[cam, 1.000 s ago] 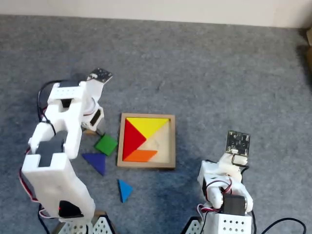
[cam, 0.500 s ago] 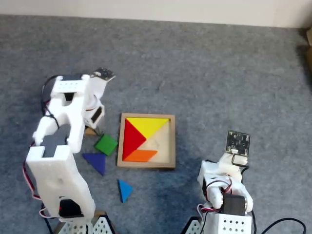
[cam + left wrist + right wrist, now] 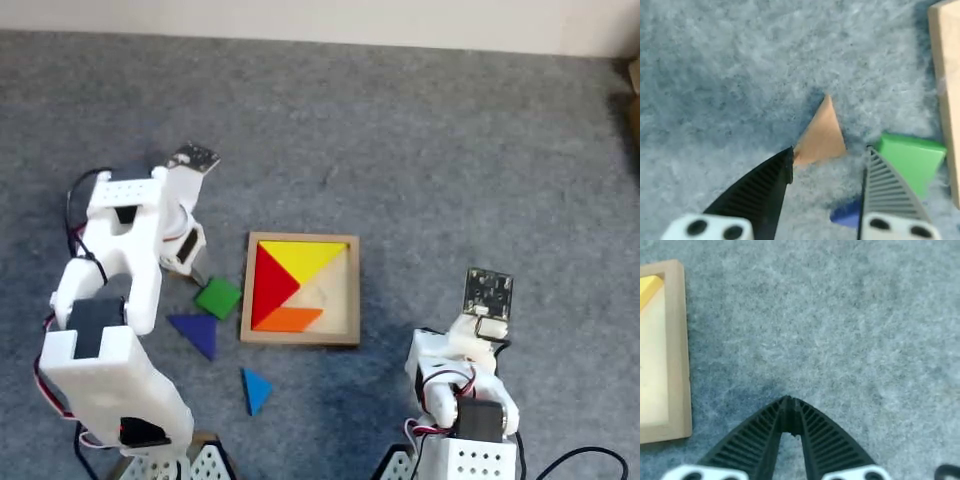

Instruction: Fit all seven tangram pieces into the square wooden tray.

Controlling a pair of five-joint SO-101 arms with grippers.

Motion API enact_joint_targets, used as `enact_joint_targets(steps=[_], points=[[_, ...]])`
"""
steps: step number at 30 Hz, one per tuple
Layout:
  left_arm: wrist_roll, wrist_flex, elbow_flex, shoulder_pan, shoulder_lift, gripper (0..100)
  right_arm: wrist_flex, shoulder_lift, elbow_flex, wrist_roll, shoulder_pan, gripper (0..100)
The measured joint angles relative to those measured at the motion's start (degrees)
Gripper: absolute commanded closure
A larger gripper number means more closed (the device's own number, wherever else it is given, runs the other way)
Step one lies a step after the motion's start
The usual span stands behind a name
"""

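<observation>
The grey carpeted bench [image 3: 450,140] carries everything. The left arm [image 3: 110,330] stretches up along the left side of the bench, its wrist just left of the tray. The left fingers [image 3: 782,167] are spread apart and grasp nothing. They straddle a tan triangle [image 3: 821,135] lying flat on the carpet, with one tip at the triangle's corner and the other beside the green square [image 3: 910,160].

The right arm [image 3: 460,410] sits folded at the lower right, well apart from the pieces. The right fingers [image 3: 790,405] are clenched together on nothing, above bare carpet near the tray's outer edge [image 3: 677,340].

The square wooden tray [image 3: 300,338] lies flat in the middle of the bench. Inside it, a large red triangle [image 3: 270,280] fills the left side and a large yellow triangle [image 3: 305,258] fills the top. An orange piece [image 3: 290,319] lies along the bottom left. The rest of the tray floor is bare wood.

Outside the tray, the green square lies just beside its left rim. A dark blue triangle [image 3: 196,330] sits below and left of the square. A small blue triangle [image 3: 255,389] lies below the tray's lower left corner.
</observation>
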Motion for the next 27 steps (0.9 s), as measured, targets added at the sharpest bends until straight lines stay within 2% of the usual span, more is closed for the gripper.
enact_joint_targets(steps=[6,12,18,22,27], points=[[-0.2,-5.5,3.3,0.2,-0.5,81,0.0,0.0,0.0,0.0,0.0,99.0],[-0.1,-5.9,3.3,0.3,-0.2,81,0.0,0.0,0.0,0.0,0.0,99.0],[0.3,-4.3,1.8,0.3,0.2,80,0.0,0.0,0.0,0.0,0.0,99.0],[0.6,0.4,-0.4,0.1,-0.8,79,0.0,0.0,0.0,0.0,0.0,99.0],[3.0,4.5,-0.6,3.3,-5.9,78,0.0,0.0,0.0,0.0,0.0,99.0]])
